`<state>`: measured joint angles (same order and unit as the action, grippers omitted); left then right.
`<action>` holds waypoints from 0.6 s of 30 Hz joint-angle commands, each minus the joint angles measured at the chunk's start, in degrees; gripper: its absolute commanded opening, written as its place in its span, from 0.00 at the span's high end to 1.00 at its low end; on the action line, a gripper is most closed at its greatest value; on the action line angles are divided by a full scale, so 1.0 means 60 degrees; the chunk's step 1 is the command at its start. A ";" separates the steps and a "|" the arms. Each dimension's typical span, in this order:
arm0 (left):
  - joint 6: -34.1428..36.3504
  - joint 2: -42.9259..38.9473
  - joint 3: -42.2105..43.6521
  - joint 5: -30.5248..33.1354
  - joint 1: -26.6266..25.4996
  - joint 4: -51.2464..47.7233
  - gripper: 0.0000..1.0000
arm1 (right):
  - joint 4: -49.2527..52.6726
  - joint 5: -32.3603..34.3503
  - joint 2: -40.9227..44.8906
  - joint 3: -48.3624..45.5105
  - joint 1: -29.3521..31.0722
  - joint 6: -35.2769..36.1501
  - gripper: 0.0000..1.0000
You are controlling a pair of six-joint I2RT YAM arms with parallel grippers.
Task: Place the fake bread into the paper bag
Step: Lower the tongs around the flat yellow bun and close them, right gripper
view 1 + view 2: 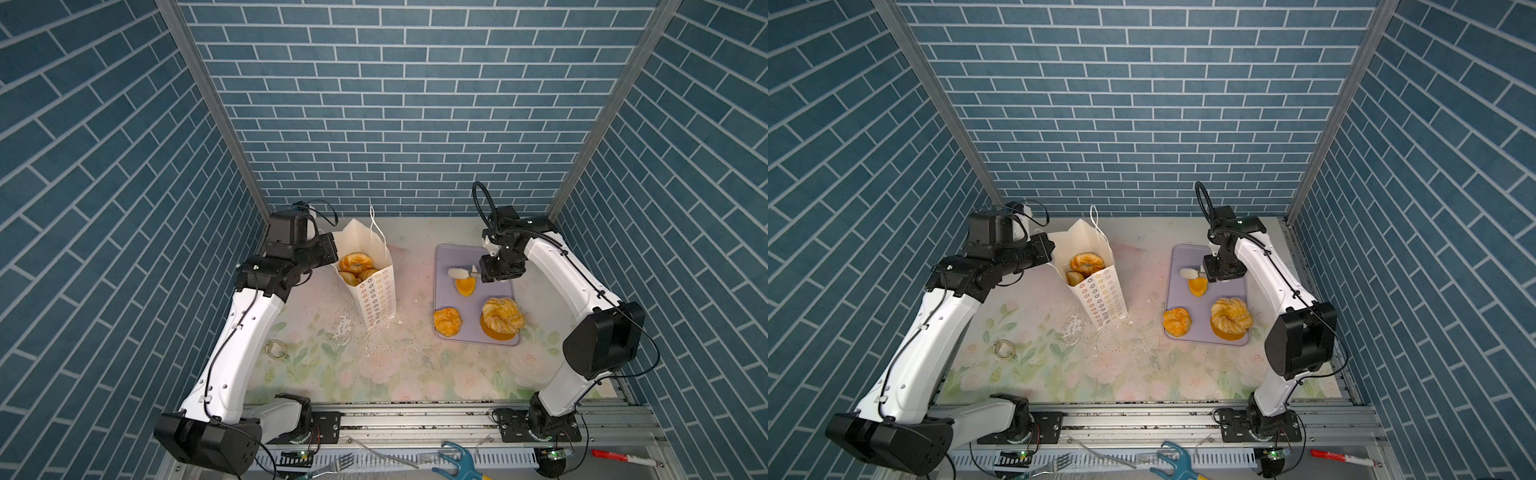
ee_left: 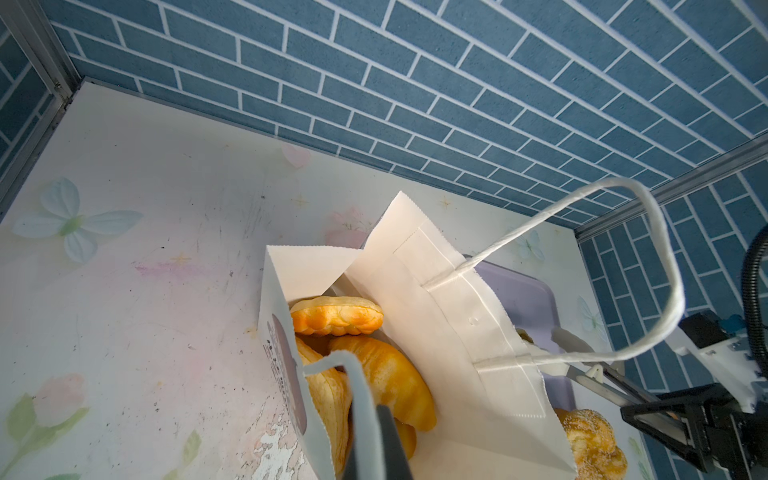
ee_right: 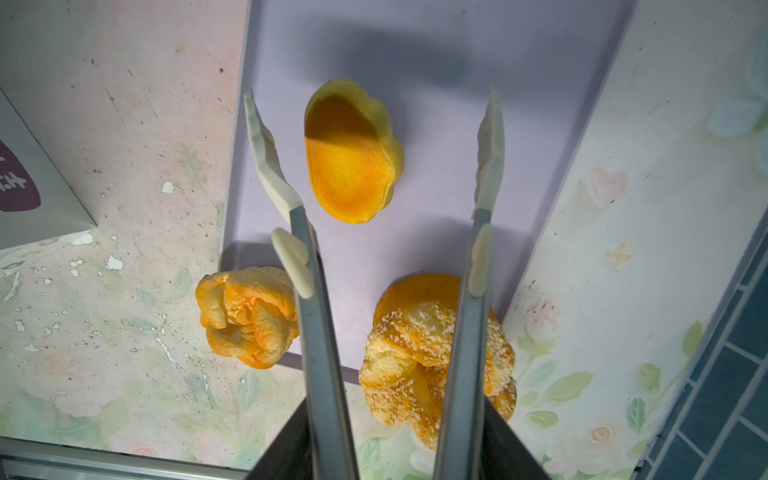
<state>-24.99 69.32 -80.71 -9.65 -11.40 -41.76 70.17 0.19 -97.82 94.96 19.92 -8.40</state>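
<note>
Item 1, closest to R wrist cam: R gripper point(image 3: 374, 141), long metal tong-style fingers w/ white tips point(image 3: 268, 166). Jaws stand apart, nothing touching either pad, so empty. Item 2: small smooth bun point(image 3: 353, 158), lying on lavender tray point(image 3: 415, 50) w/ flat orange underside showing. It sits btwn the two tips, clear of both. Its long axis runs approx. along the fingers, so a squeeze would take it across the narrow way. Height of tips above tray: can't tell. Item 3: knotted bun point(image 3: 249, 316) at tray's corner, partly over the edge. Item 4: sugar-speckled twist point(image 3: 436, 353), resting on an orange round piece point(image 1: 500, 334), same tray. Item 5: paper bag point(image 1: 376, 299), upright on floral table point(image 1: 332, 374), mouth open, well apart from tray and to its left in both top views. Holds ring doughnut point(image 1: 356, 262), croissant point(image 2: 386, 374) plus others, count unclear. Item 6: L gripper point(image 2: 374, 419), jaws closed w/ bag's near cord handle point(image 2: 328, 361) running into them, prob. pinching it to steady the bag. Judgement: R arm is much the nearer to all tray pieces, and the small bun looks the next pick. Needs tips lowered either side, closed, then carried leftward over bag mouth. Risk: smooth bun may roll or slip out sideways.
</note>
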 commanded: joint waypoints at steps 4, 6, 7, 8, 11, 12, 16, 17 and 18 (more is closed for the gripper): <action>0.0101 -0.0069 0.0047 0.0078 -0.0063 -0.0075 1.00 | -0.0606 -0.0334 -0.0009 -0.0349 -0.0031 -0.0423 0.44; 0.0107 -0.0020 0.0040 0.0070 -0.0063 -0.0059 1.00 | -0.0628 -0.0354 -0.0113 -0.0357 -0.0025 -0.0416 0.44; 0.0080 0.0001 0.0039 0.0070 -0.0058 -0.0071 1.00 | -0.0650 -0.0373 -0.0145 -0.0355 -0.0025 -0.0405 0.44; 0.0083 0.0005 0.0038 0.0056 -0.0056 -0.0070 1.00 | -0.0669 -0.0375 -0.0172 -0.0367 -0.0023 -0.0408 0.44; 0.0071 -0.0019 0.0110 0.0078 -0.0059 -0.0065 1.00 | -0.0731 -0.0373 -0.0231 -0.0408 -0.0017 -0.0379 0.44; 0.0082 -0.0029 0.0128 0.0085 -0.0059 -0.0068 1.00 | -0.0771 -0.0430 -0.0256 -0.0419 -0.0036 -0.0356 0.44; 0.0086 -0.0006 0.0088 0.0085 -0.0059 -0.0068 1.00 | -0.0760 -0.0573 -0.0421 -0.0401 -0.0005 -0.0300 0.48; 0.0084 0.0007 0.0084 0.0089 -0.0063 -0.0063 1.00 | -0.0726 -0.0546 -0.0450 -0.0401 0.0013 -0.0286 0.50; 0.0075 0.0008 0.0068 0.0094 -0.0059 -0.0068 1.00 | -0.0684 -0.0544 -0.0486 -0.0412 0.0011 -0.0273 0.52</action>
<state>-25.02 69.32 -80.71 -9.65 -11.40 -41.76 66.11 -2.17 -99.92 92.77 19.92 -9.17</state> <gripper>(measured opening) 0.047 0.488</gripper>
